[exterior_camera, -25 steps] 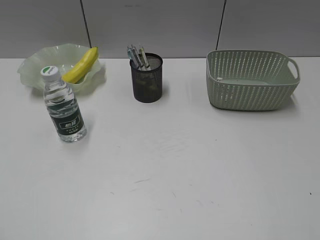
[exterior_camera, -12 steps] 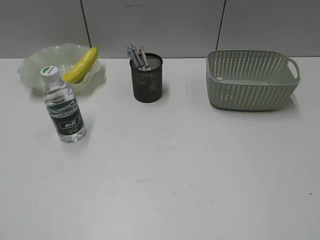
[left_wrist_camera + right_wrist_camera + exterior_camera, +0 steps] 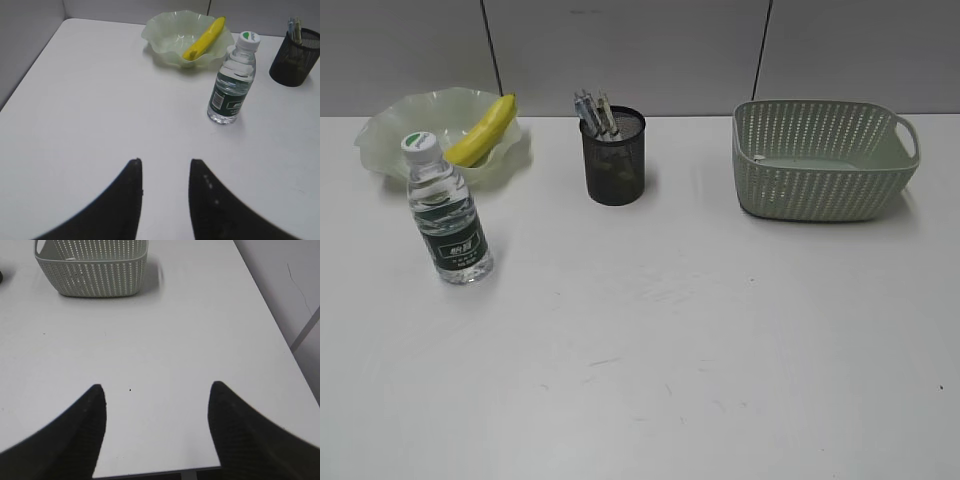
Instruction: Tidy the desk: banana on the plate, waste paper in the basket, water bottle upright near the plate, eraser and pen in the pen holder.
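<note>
While both grippers hover empty, the desk [image 3: 650, 340] sits tidy.
Left gripper [image 3: 165, 167] fingers slightly apart, right gripper [image 3: 156, 390] wide — banana [image 3: 483, 131] on plate [image 3: 390, 125], bottle [image 3: 445, 212] upright.

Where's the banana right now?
The banana lies in the wavy-rimmed green plate at the back left of the desk in the exterior view, just behind the upright water bottle.

the small clear plastic water bottle [image 3: 447, 215] bears white print on its dark green label, too small to read.
</note>
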